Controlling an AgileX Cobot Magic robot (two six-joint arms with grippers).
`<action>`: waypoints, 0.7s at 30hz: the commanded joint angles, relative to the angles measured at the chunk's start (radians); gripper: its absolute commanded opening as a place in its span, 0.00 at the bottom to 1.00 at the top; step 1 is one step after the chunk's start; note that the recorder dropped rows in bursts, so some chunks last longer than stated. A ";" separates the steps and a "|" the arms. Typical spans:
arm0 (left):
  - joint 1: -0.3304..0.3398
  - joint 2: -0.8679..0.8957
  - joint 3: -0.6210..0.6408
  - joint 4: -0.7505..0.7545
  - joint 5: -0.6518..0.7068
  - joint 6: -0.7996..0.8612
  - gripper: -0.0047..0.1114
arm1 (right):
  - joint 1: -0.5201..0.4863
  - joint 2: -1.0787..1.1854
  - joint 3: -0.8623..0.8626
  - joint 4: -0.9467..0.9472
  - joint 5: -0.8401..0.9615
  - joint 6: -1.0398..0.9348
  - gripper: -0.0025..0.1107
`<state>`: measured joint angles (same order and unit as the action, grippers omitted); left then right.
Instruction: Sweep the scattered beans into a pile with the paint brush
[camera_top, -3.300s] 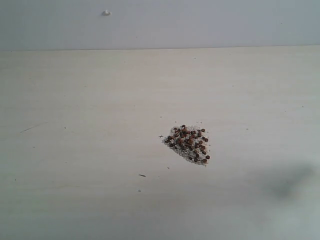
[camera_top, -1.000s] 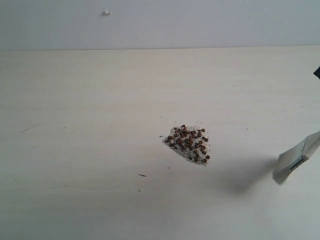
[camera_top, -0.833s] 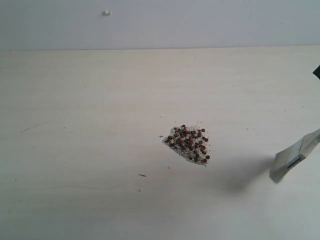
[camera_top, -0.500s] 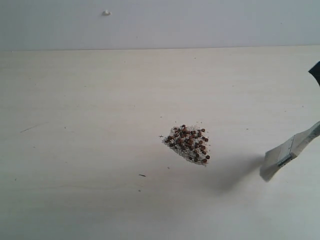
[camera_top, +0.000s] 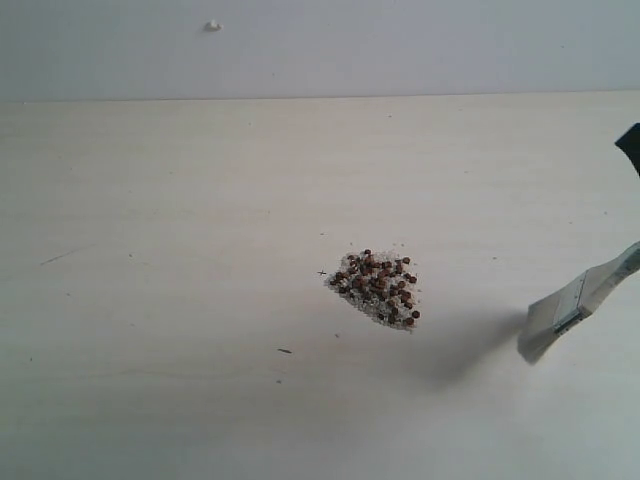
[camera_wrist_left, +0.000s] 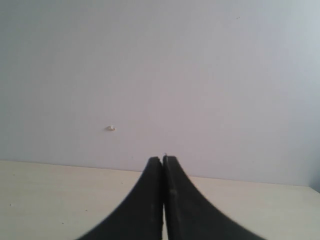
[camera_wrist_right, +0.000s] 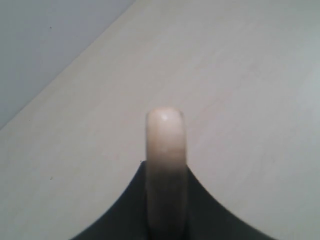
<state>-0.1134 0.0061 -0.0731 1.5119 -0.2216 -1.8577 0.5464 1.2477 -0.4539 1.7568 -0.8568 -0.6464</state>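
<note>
Fingers (camera_wrist_right: 127, 210) of the right gripper (camera_wrist_right: 166, 167) stand narrow, clamped on the pale cream handle of the one paint brush (camera_top: 580, 300). The handle's rounded end pokes out past them in the right wrist view. From the exterior view the brush comes in tilted over the right side of the bench (camera_top: 150, 200), with its silver ferrule (camera_top: 572, 306) and pale bristles (camera_top: 538, 335) lowest and pointing toward the middle. Whether the bristles touch the bench I cannot tell. Their shadow (camera_top: 455, 350) lies between them and the pile.

One pile (camera_top: 375, 288) lies near the middle of the bench, well apart from the bristles. It holds dozens of beans (camera_top: 372, 265), too many and too small to count, dark reddish-brown over whitish crumbs. A few loose specks lie just beside its edges, and one dark fleck (camera_top: 285, 351) lies nearer the front edge.

Both fingers (camera_wrist_left: 145, 200) of the left gripper (camera_wrist_left: 163, 159) are pressed together with nothing between them, facing the far edge of the bench and the grey wall (camera_wrist_left: 200, 75). One small white bump (camera_wrist_left: 111, 128) sits on that wall.
</note>
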 joint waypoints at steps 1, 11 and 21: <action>0.001 -0.006 0.005 0.004 0.000 -0.003 0.04 | -0.001 -0.002 -0.007 -0.121 0.003 0.053 0.02; 0.001 -0.006 0.005 0.004 0.000 -0.003 0.04 | 0.227 0.014 -0.007 -0.296 -0.179 0.141 0.02; 0.001 -0.006 0.005 0.004 0.000 -0.003 0.04 | 0.428 0.169 -0.007 -0.243 -0.364 0.257 0.02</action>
<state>-0.1134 0.0061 -0.0731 1.5119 -0.2216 -1.8577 0.9220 1.3828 -0.4562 1.4973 -1.1298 -0.4249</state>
